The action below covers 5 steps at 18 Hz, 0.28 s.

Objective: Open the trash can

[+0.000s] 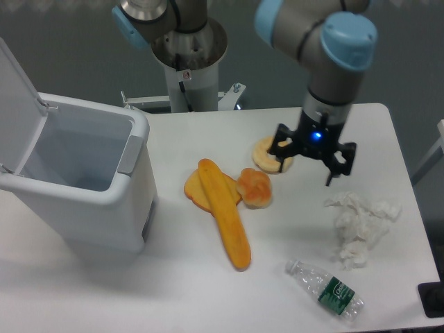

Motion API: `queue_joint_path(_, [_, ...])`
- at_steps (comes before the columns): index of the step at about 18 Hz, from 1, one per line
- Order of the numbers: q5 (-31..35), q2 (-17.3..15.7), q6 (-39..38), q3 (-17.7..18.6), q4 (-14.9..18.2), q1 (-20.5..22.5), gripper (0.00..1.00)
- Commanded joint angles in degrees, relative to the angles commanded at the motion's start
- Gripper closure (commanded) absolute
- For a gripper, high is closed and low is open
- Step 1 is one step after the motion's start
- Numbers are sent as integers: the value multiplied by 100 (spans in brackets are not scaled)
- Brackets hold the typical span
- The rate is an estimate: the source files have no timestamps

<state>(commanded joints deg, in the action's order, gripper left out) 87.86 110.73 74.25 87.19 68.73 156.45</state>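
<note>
The jaws (309, 163) hang spread and hold nothing, high above the counter (291, 291), well to the right of the trash can (83, 194) and over a round pastry (267, 154). Taking the trash can as our landmark, it sits at the far left of the counter with its lid (15, 104) already swung up and back, the grey push tab (130, 154) on its right rim showing and the inside bare. Just right of it lie a long orange loaf (225, 218) across a flat bread slice (194, 189), and a small bun (255, 187). Farther right we see crumpled white paper (357, 225), and below it a clear plastic bottle (326, 288). We judge the opening step done; the next move calls only for keeping the arm away from the lid so it is not knocked shut.
</note>
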Motion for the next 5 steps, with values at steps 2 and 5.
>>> queue_joint_path(2, [240, 185, 159, -9, -122, -9, 0])
queue_joint_path(5, [249, 326, 169, -9, -263, -18, 0])
